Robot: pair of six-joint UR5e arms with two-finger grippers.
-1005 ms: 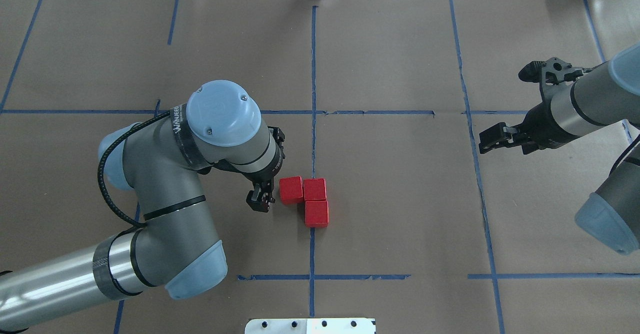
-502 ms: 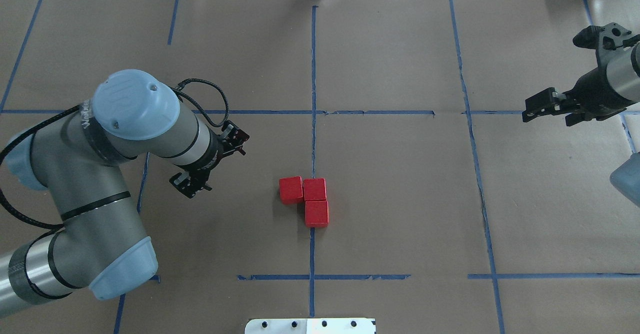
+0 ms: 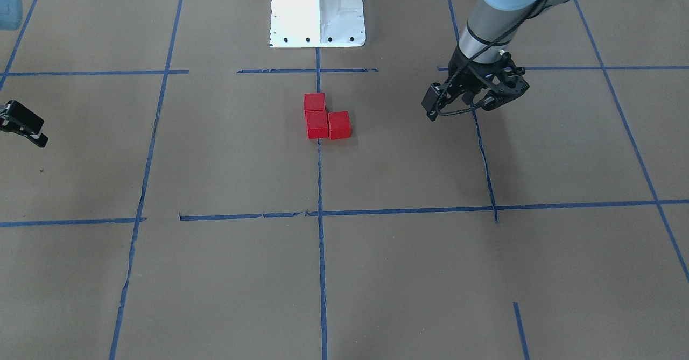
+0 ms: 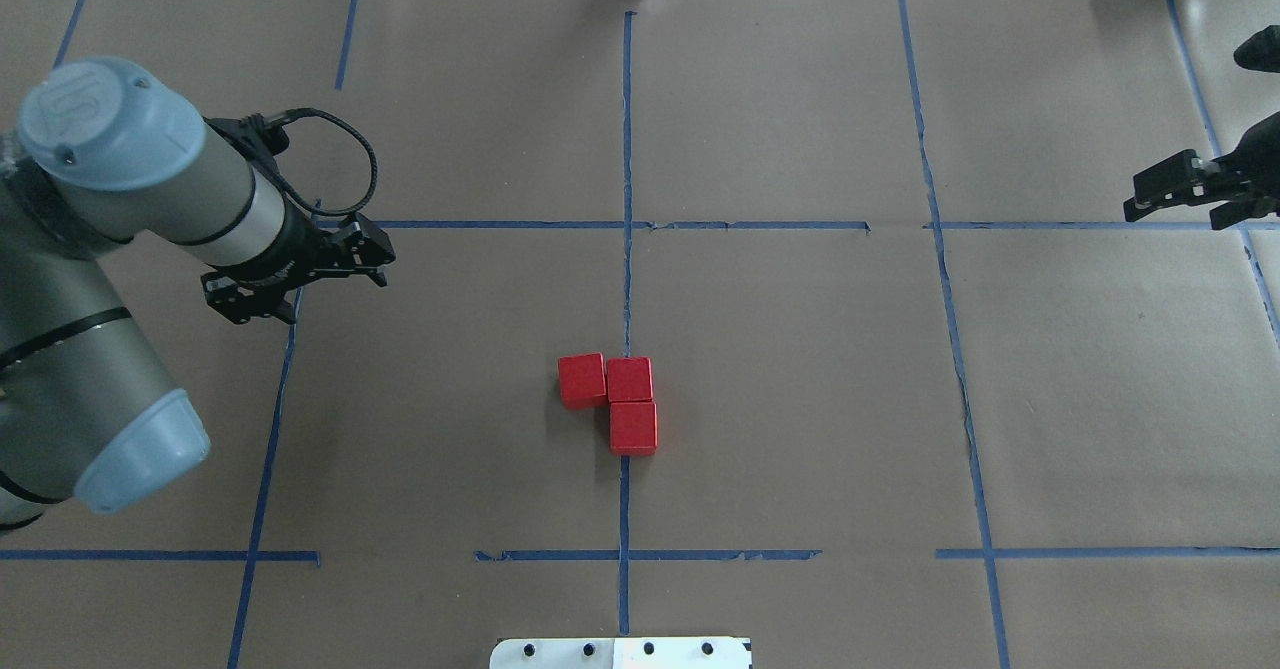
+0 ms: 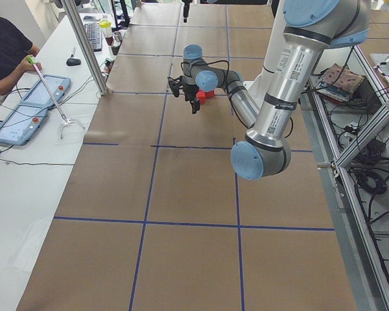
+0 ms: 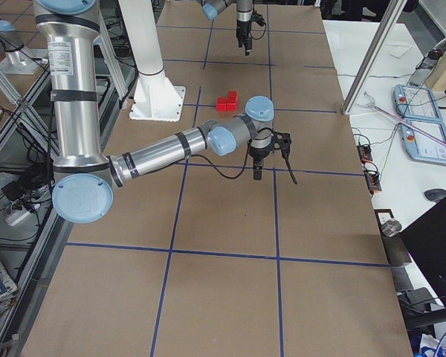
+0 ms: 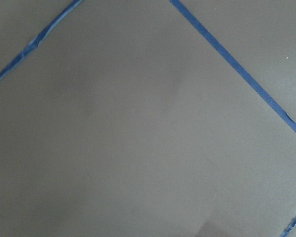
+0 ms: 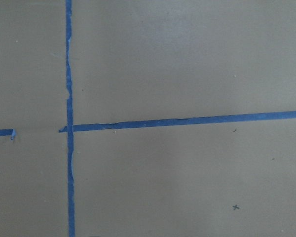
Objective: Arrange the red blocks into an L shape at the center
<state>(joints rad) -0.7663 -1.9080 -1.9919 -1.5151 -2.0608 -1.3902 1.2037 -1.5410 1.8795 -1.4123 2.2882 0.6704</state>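
Three red blocks lie touching in an L on the center, on the long middle blue tape line; they also show in the front view. No gripper touches them. My left gripper hangs open and empty over the tape line far to the blocks' left, and also shows in the front view. My right gripper is at the far right edge, looks open and holds nothing; in the front view it is partly cut off. Both wrist views show only paper and tape.
The white base stands at the near table edge in line with the blocks. Blue tape lines divide the brown paper. In the left side view an operator sits at a side table with tablets.
My left gripper has pulled away from beside the blocks, moving left and farther up the table. My right gripper has moved to the right edge. The blocks have not moved.
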